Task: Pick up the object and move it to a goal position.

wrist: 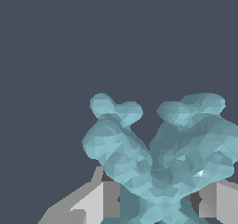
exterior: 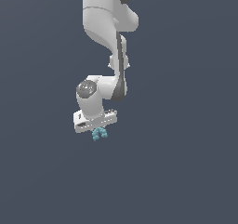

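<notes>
The object (exterior: 99, 134) is a tiny teal-cyan knobbly cluster, poking out just below the white gripper (exterior: 97, 131) in the exterior view. In the wrist view the object (wrist: 162, 158) fills the frame's lower half, its lumpy arms spreading away from the hand. The grey fingers (wrist: 100, 200) sit on either side of its base and press against it. The gripper is shut on the object. The fingertips are largely hidden by the hand body in the exterior view.
The white Panda arm (exterior: 104, 28) comes down from the top of the exterior view. Around it there is only a plain dark blue-grey background (exterior: 186, 172); no table, goal marker or other object shows.
</notes>
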Robot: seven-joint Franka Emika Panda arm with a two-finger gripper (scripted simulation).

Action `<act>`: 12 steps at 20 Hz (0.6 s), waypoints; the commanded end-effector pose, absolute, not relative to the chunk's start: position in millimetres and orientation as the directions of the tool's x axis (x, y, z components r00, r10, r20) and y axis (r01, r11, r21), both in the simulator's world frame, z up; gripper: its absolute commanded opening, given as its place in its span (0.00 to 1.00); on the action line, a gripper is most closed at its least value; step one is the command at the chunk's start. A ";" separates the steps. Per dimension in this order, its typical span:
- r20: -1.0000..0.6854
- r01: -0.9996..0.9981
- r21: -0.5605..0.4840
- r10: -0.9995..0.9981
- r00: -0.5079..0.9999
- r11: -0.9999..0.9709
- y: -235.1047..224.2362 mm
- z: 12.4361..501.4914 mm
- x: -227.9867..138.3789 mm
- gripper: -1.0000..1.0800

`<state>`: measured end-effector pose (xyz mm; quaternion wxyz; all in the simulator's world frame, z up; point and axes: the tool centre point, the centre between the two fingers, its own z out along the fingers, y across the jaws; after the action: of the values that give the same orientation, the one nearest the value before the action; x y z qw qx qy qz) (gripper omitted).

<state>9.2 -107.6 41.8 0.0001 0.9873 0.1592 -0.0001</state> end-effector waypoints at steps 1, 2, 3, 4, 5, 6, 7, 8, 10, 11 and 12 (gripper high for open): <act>0.000 0.315 0.000 0.315 0.949 -0.949 -124.2 42.2 21.2 0.00; 0.000 0.315 0.000 0.315 0.949 -0.949 -130.4 42.3 25.7 0.00; 0.000 0.315 0.000 0.315 0.949 -0.949 -136.4 42.3 30.1 0.00; 0.000 0.315 0.000 0.315 0.949 -0.949 -142.3 42.4 34.4 0.00; 0.000 0.315 0.000 0.315 0.949 -0.949 -148.0 42.5 38.6 0.00; 0.000 0.315 0.000 0.315 0.949 -0.949 -153.5 42.6 42.8 0.00; 0.000 0.315 0.000 0.315 0.949 -0.949 -158.9 42.7 46.8 0.00; 0.000 0.315 0.000 0.315 0.949 -0.949 -164.2 42.7 50.7 0.00; 0.000 0.315 0.000 0.315 0.949 -0.949 -174.3 42.9 58.3 0.00; 0.000 0.315 0.000 0.315 0.949 -0.949 -179.2 42.9 61.9 0.00; 0.000 0.315 0.000 0.315 0.949 -0.949 -183.9 43.0 65.5 0.00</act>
<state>59.8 -176.5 42.7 0.0001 0.9872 0.1593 -0.0001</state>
